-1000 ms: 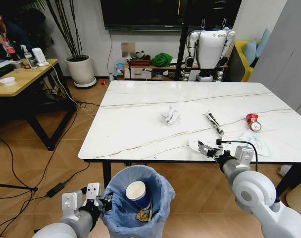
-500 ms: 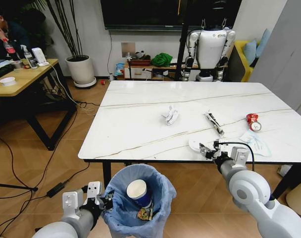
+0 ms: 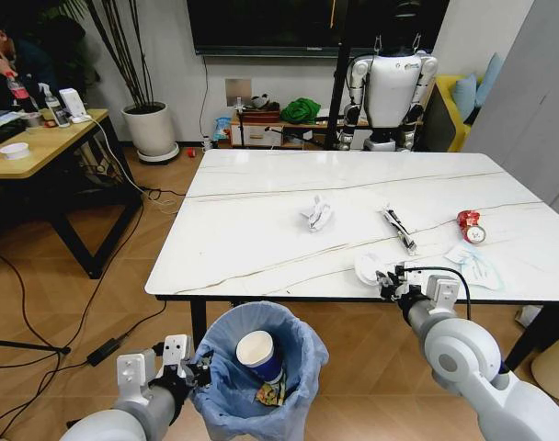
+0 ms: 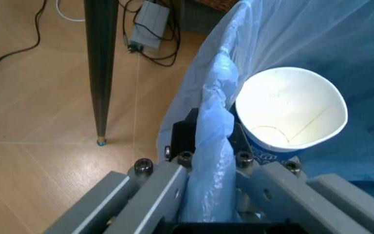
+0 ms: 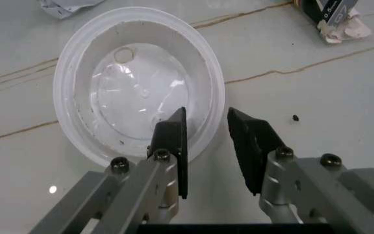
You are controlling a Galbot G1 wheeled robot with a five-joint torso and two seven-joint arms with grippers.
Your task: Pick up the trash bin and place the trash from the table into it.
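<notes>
I am holding the trash bin (image 3: 256,367) below the near edge of the counter (image 3: 261,230), my left end effector (image 4: 208,161) clamped shut on the bin's rim and its crinkly light-blue bag liner (image 4: 216,146). Inside the bin lie a blue-and-white paper cup (image 3: 258,355) and a yellow snack wrapper (image 3: 266,397). My right end effector (image 5: 206,122) sits at the counter's near edge, its two black fingers (image 5: 174,131) partly open and straddling the rim of a white lid (image 5: 135,105), one finger inside the rim and one outside. Farther back on the counter are a crumpled white paper (image 3: 317,214), a black-white stick wrapper (image 3: 398,227), a crushed red can (image 3: 469,225) and a pale mask (image 3: 477,263).
</notes>
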